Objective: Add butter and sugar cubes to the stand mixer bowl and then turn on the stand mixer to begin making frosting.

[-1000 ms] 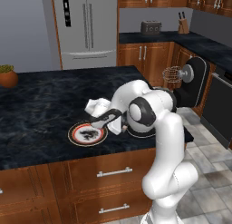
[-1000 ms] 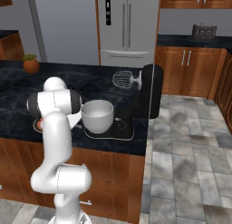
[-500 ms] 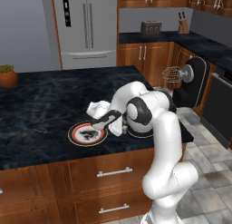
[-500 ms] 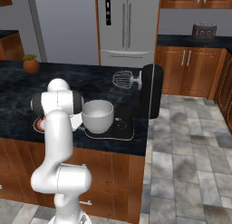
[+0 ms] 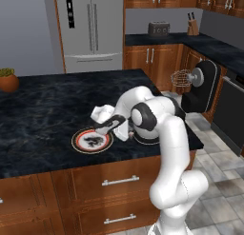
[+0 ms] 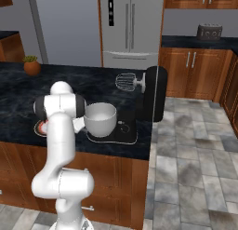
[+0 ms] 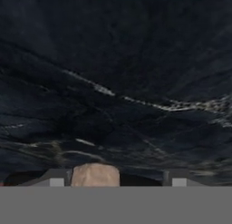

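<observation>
Two-finger gripper (image 5: 104, 129): barely shifted this past second, low over red-rimmed patterned plate (image 5: 75, 141). Fingers (image 7: 56, 177) flank small beige sugar cube (image 7: 95, 174); grasp cannot be told. Deep white stand mixer bowl (image 6: 100, 119) stands right; transfer judged pending.

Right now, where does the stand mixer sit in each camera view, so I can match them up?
Left base view: the stand mixer stands at the right, beyond the arm.
Right base view: it stands at centre, whisk pointing left, with the bowl on its base.
Hand view: the dark counter, close up.
Shared landmark: that dark marbled counter.
</observation>
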Controlling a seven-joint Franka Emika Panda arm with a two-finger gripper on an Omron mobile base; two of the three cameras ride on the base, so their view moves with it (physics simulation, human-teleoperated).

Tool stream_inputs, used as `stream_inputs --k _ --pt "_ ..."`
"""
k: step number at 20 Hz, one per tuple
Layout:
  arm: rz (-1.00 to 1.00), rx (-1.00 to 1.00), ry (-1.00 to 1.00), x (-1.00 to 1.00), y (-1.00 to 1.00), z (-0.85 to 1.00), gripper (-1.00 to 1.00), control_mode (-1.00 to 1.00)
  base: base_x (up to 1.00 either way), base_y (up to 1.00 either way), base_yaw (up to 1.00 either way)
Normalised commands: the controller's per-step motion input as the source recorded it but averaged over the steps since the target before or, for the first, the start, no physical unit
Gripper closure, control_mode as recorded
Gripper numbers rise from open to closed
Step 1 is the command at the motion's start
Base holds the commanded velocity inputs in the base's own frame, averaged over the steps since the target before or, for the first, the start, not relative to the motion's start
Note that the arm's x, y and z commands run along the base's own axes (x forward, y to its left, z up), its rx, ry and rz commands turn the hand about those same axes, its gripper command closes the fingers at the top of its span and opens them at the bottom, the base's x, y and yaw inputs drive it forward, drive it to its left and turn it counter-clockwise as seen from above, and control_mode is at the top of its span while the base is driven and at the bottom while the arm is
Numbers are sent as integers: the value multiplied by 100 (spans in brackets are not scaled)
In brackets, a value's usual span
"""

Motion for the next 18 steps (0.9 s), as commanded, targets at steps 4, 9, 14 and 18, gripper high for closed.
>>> stream_inputs --k 4,9,14,18 --pt "0 0 2 -6 0 -6 100 -100 0 0 0" --pt "0 0 0 -29 0 1 100 -100 0 0 0" --pt "0 6 -5 -29 3 54 100 -100 0 0 0" --pt "0 9 -9 -27 5 86 100 -100 0 0 0"
